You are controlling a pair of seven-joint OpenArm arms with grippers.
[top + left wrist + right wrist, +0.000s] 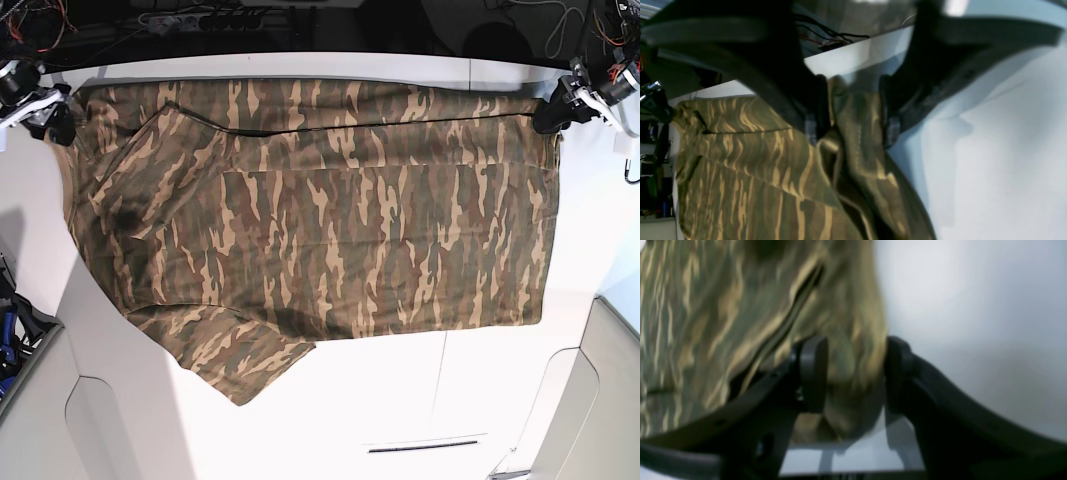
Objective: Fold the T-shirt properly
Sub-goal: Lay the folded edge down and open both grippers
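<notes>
Spanning the white table [500,380], the T-shirt [330,220] has corners between both parted jaws, seemingly loose.

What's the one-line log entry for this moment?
T-shirt: spread on white table | left pincer: jaws apart around shirt edge | right pincer: jaws apart around shirt edge | fold: not finished

A white table [420,400] fills most of the base view, smooth and evenly lit, with curved panel seams near its lower corners. Along the top of the frame the background is dark, with a tangle of cables [190,18] at upper left.
</notes>
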